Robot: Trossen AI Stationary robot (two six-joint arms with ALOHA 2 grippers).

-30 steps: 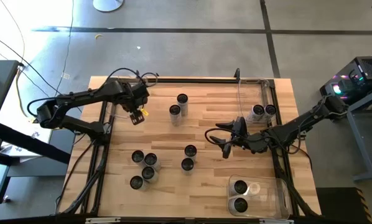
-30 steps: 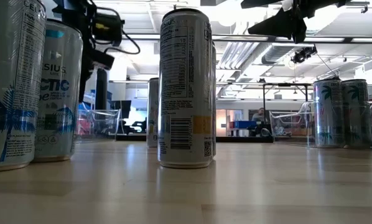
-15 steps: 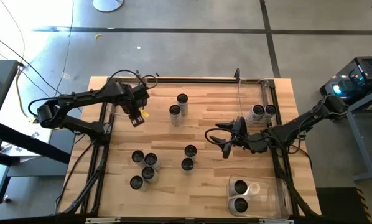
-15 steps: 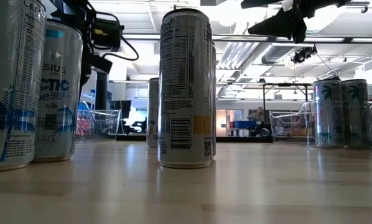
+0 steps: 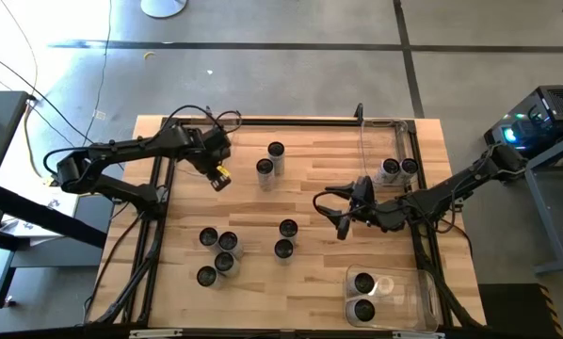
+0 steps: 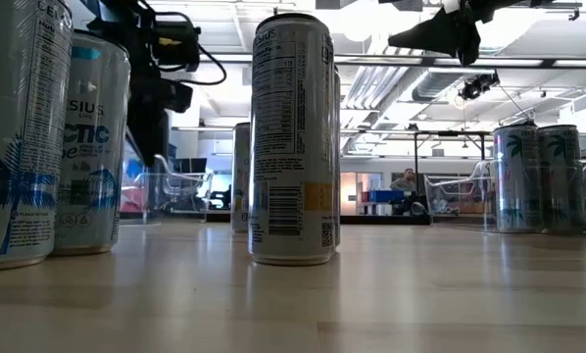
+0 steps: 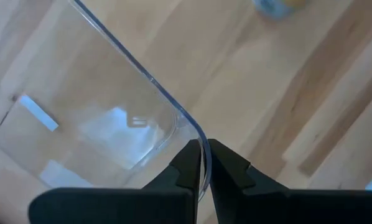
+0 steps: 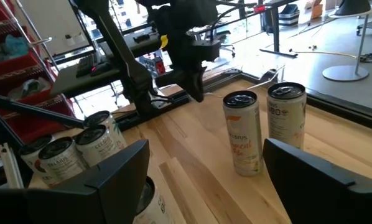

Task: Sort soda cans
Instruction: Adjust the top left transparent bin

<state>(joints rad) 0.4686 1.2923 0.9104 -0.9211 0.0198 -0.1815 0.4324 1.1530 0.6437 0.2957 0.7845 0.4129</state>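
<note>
Silver-white soda cans stand upright on the wooden table: two at the far middle (image 5: 270, 160), two in the middle (image 5: 285, 238), several at the near left (image 5: 217, 256). Others stand in the clear bins on the right. My left gripper (image 7: 201, 149) is at the far left of the table (image 5: 219, 177), pointing steeply down and shut on a clear plastic bin (image 6: 180, 186). My right gripper (image 5: 341, 215) hangs open above the table's right half, clear of every can; its wide-set fingers frame the right wrist view (image 8: 204, 158). My left gripper pinches the clear bin's upper rim at a rounded corner (image 7: 192, 127) between its two fingers. One finger is inside the bin's wall and one outside. The fingers come from above, pointing down. I cannot tell whether the bin's bottom is still on the table.
A clear bin (image 5: 402, 141) at the far right holds two cans (image 5: 398, 169). Another bin (image 5: 409, 292) at the near right holds two cans (image 5: 363, 296). A dark frame (image 5: 291, 121) runs along the table's far, left and right edges. Bare wood lies between the can groups.
My left gripper has gone a little toward the table's right edge and down, has rolled and tipped more steeply down, and has shut on the clear bin's rim. In the low view the bin's near wall now shows shifted. My right arm has kept still.
</note>
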